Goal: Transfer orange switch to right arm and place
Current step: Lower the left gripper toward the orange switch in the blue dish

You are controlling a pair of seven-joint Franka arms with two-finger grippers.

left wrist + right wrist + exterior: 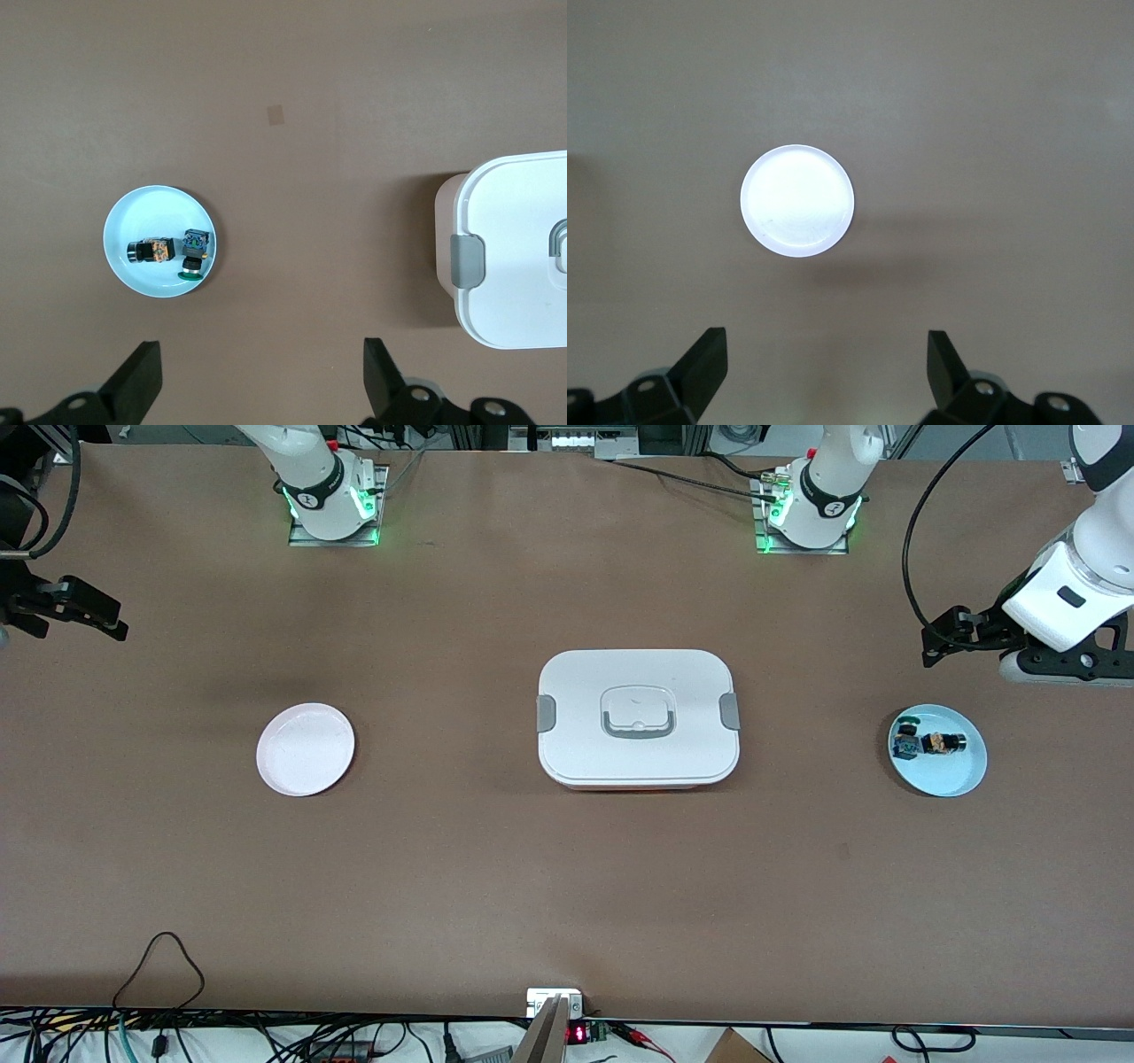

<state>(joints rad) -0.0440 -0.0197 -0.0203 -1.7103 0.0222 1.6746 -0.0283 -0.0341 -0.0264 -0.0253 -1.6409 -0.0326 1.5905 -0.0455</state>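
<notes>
Wide brown worktop point(461, 868) under even overhead light, soft shadows across it, black cables point(159, 957) looping over its edge nearest the front camera, small red-digit display point(577, 1034) there, metal framing along the edge by the robots' bases

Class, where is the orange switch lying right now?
The orange switch lies in the light blue plate toward the left arm's end of the table, beside the blue-and-green switch; neither tool touches it.
</notes>
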